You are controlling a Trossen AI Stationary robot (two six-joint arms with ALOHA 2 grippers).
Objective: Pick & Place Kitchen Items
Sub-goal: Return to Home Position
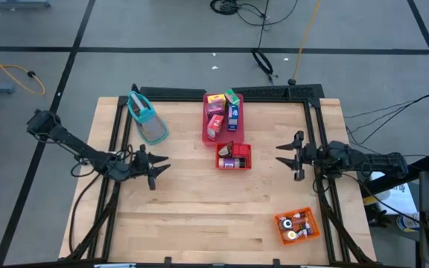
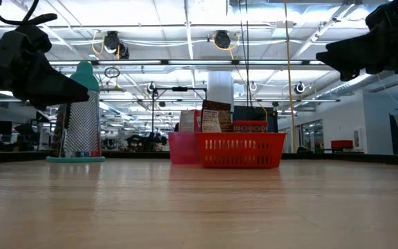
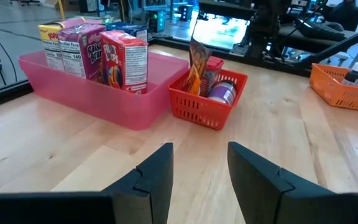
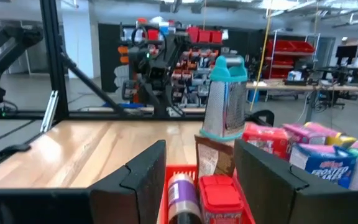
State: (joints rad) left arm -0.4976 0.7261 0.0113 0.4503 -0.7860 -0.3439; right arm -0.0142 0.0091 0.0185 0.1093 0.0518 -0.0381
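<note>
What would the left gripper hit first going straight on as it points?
Probably the small red mesh basket, straight ahead of the left gripper; only bare wooden table between.

I log left gripper [image 1: 159, 170] raised, fingers spread apart; right gripper [image 1: 281, 154] raised likewise, fingers apart; both point inward, facing each other.

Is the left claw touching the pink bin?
Apart. The high view shows bare table between the left gripper and the pink bin.

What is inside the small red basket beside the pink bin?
A brown packet, a red-capped jar and a purple jar. The red basket hides their lower parts and whatever lies under them.
</note>
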